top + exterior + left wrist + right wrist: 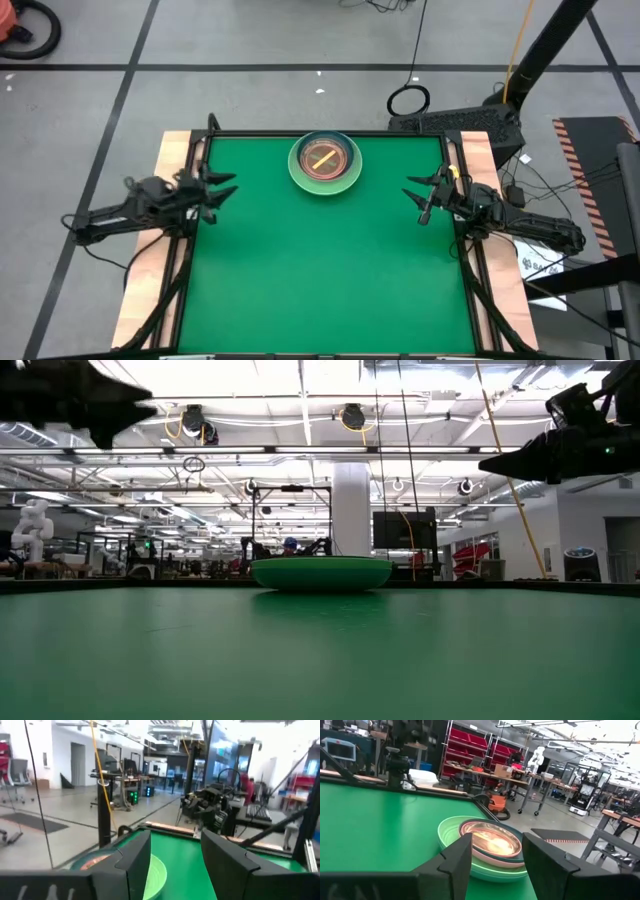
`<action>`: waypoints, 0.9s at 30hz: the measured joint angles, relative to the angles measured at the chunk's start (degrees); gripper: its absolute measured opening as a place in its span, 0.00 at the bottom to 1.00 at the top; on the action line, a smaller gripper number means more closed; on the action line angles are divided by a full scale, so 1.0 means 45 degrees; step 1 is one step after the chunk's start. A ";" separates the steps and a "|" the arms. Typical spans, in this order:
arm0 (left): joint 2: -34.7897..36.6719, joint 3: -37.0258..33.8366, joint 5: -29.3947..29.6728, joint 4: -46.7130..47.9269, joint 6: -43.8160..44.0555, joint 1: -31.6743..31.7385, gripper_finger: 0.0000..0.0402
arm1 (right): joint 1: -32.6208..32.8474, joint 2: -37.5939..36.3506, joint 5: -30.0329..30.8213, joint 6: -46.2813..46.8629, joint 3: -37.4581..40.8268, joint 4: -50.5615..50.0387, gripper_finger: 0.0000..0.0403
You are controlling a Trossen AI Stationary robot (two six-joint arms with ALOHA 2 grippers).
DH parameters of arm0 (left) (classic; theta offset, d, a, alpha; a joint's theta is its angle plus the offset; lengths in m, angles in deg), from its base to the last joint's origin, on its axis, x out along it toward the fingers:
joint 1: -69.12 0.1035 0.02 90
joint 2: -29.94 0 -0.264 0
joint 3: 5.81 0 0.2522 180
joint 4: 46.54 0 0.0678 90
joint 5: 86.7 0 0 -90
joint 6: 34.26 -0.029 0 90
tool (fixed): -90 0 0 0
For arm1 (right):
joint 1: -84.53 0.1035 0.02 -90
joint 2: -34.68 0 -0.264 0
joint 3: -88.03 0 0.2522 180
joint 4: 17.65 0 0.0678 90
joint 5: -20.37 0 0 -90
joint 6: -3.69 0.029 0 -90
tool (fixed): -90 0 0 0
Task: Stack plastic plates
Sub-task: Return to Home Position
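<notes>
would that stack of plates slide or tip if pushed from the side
Probably slides rather than tips: the stack of plates sits low and wide on the table. The upper plates nest inside the light green plate, so they would likely travel together. It looks like thin plastic, so probably light. Left gripper and right gripper wait open at the sides.

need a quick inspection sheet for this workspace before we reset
surface: green mat, flat, no marks visible
job's things: plate stack, one pile at the far middle edge, light green plate outermost
clutter: nothing seen
grippers: left gripper and right gripper both open, empty, raised at the mat's sides
cables: black cable loop on the floor behind the table; yellow cable near it
surroundings: grey floor with dark lines; lab room beyond
</notes>
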 joint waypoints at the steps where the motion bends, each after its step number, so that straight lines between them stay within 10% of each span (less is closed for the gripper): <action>1: 0.0007 0.0560 -0.0064 0.0723 -0.0208 0.0000 0.45 | 0.0000 0.0000 0.0000 0.0102 0.0000 -0.0001 0.41; 4: -0.0002 0.1638 -0.0131 0.2854 -0.0323 0.0000 0.45 | 0.0000 0.0000 0.0000 0.0426 0.0000 0.0001 0.41; 27: -0.0008 -0.1847 -0.0319 -0.0981 0.0168 -0.0015 0.45 | 0.0000 0.0659 0.0019 0.0077 0.0005 0.0002 0.41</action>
